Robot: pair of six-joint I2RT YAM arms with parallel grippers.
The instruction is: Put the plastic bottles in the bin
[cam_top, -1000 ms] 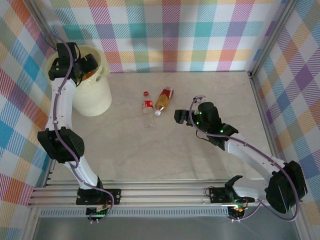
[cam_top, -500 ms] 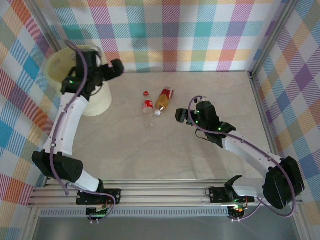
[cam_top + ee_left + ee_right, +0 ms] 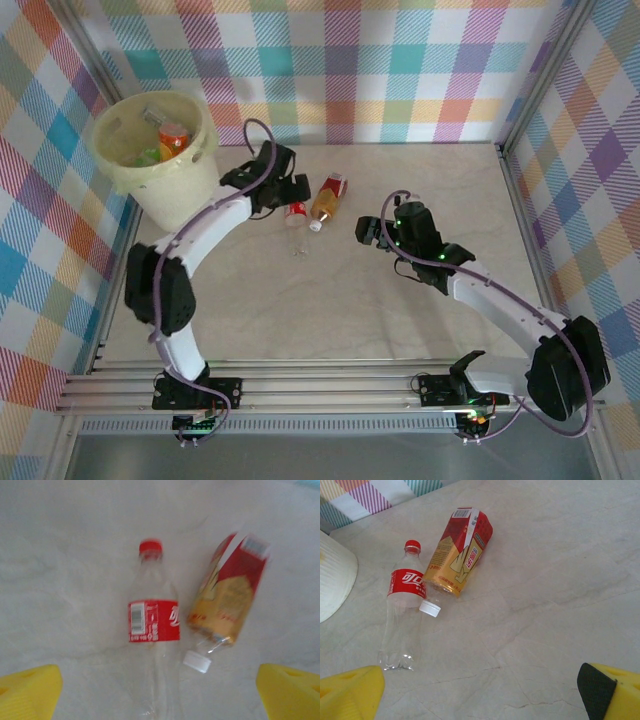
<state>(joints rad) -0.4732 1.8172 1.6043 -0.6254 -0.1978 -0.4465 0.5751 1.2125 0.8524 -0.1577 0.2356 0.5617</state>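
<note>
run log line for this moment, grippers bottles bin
left gripper: open above red-label bottle | right gripper: open, empty | white-cap bottle: lying beside red-label bottle | bin: some bottles inside

1. Your top external view looks down from high above and behind the near edge of the table (image 3: pixel 330 310). It takes in the whole surface, the bin (image 3: pixel 178 200) in the far left corner and the plaid walls (image 3: pixel 400 70).
2. Your left wrist view hangs close over the table, facing almost straight down at the clear red-capped bottle (image 3: pixel 152 630) and the orange bottle (image 3: pixel 227 605).
3. Your right wrist view sits farther back and looks obliquely across the table toward the far wall. The same two bottles are at upper left and the bin's side is at the left edge.
4. All three views share those two bottles, lying side by side mid-table.
</note>
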